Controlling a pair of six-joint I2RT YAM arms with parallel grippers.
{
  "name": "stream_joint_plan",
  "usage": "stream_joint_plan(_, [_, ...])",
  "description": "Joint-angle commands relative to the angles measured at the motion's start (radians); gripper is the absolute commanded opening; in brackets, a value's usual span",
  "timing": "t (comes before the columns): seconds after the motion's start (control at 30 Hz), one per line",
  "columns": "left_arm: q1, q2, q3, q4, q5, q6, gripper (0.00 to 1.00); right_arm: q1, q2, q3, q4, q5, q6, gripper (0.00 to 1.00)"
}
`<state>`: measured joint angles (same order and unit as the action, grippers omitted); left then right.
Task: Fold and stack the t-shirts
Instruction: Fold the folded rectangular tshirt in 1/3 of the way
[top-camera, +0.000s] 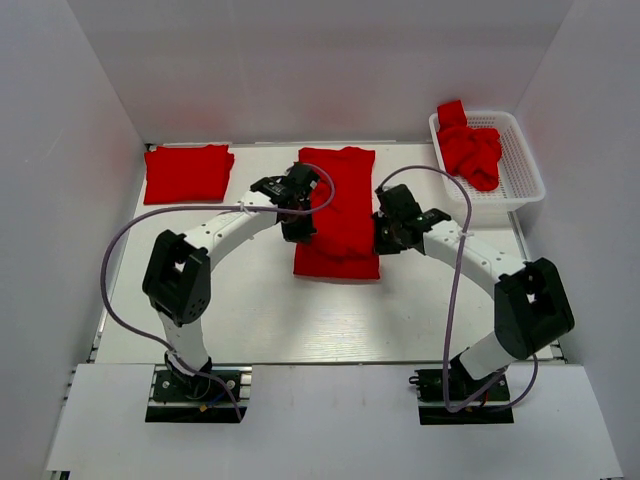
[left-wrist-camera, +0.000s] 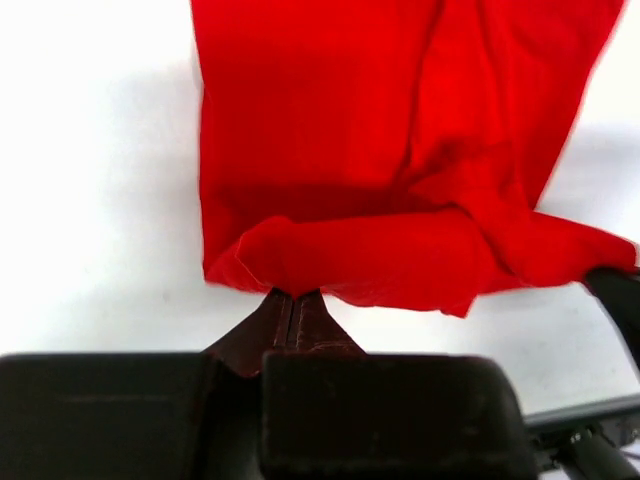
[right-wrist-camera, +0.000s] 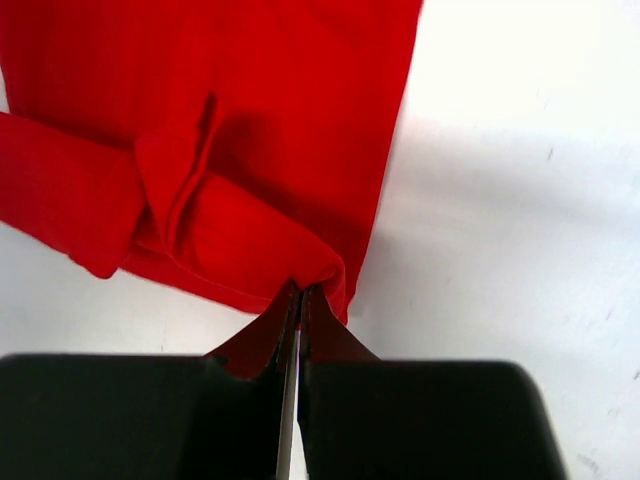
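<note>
A red t-shirt (top-camera: 338, 212) lies folded into a long strip at the table's middle. My left gripper (top-camera: 298, 228) is shut on its left edge; the left wrist view shows the pinched cloth (left-wrist-camera: 330, 250) lifted at the tips (left-wrist-camera: 293, 297). My right gripper (top-camera: 384, 236) is shut on the right edge; the right wrist view shows the cloth fold (right-wrist-camera: 240, 230) at its tips (right-wrist-camera: 300, 293). A folded red t-shirt (top-camera: 187, 172) lies at the back left. Crumpled red t-shirts (top-camera: 470, 150) fill the white basket (top-camera: 520, 175).
The white lattice basket stands at the back right corner. White walls close the table on three sides. The two arms reach in from both sides of the middle shirt, with purple cables (top-camera: 455, 290) looping along them.
</note>
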<state>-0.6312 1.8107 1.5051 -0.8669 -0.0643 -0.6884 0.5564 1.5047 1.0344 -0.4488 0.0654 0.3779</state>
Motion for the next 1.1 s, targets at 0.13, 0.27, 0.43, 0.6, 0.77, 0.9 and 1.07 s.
stream_joint_plan(0.13, [0.070,0.061,0.113,0.020,-0.002,0.058,0.00,-0.056,0.106,0.193,0.022,-0.033,-0.103,0.00])
stream_joint_plan(0.27, [0.103,0.128,0.171,0.020,0.018,0.085,0.00,-0.090,0.169,0.275,0.024,-0.052,-0.128,0.00])
stream_joint_plan(0.43, [0.125,0.182,0.247,0.029,0.029,0.118,0.00,-0.121,0.238,0.334,0.021,-0.102,-0.134,0.00])
stream_joint_plan(0.6, [0.145,0.226,0.293,0.039,0.038,0.138,0.00,-0.144,0.282,0.397,0.025,-0.124,-0.155,0.00])
stream_joint_plan(0.77, [0.165,0.265,0.328,0.048,0.061,0.147,0.00,-0.156,0.338,0.438,0.027,-0.145,-0.174,0.00])
stream_joint_plan(0.9, [0.174,0.298,0.349,0.066,0.070,0.156,0.00,-0.168,0.373,0.467,0.036,-0.150,-0.178,0.00])
stream_joint_plan(1.07, [0.183,0.338,0.368,0.066,0.089,0.156,0.00,-0.177,0.431,0.504,0.038,-0.159,-0.175,0.00])
